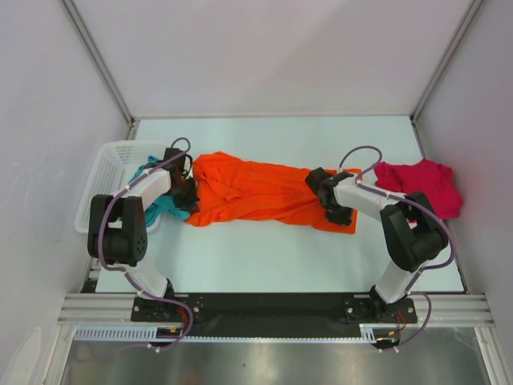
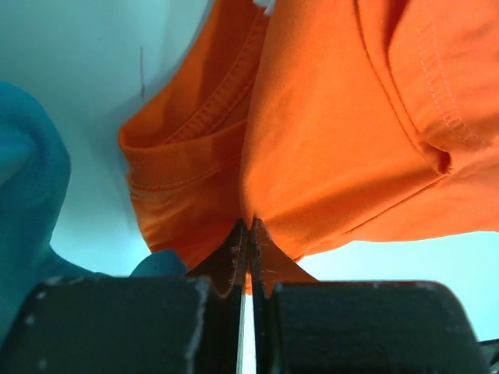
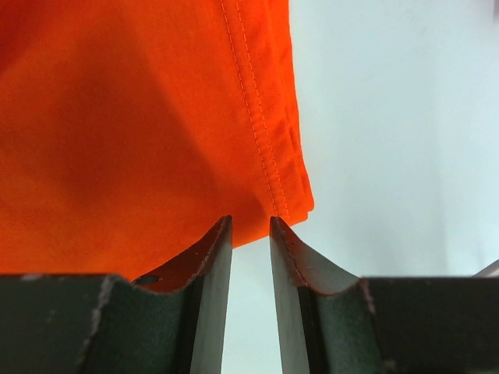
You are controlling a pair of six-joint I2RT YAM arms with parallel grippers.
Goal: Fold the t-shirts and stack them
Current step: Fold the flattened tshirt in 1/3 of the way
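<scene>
Orange t-shirt (image 1: 256,192) lies pinched in my closed left hand (image 2: 248,226); my right hand (image 3: 251,222) sits half-open at its hem.

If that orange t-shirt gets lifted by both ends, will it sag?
Likely floppy: the orange t-shirt lies wrinkled and bunched, so its middle would probably sag. Probably thin and light: the left gripper pinches a fold nearly flat.

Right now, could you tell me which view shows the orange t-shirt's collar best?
Left wrist view: the ribbed collar sits close up. The top view shows the whole orange t-shirt, collar indistinct; the right wrist, only its hem.
</scene>
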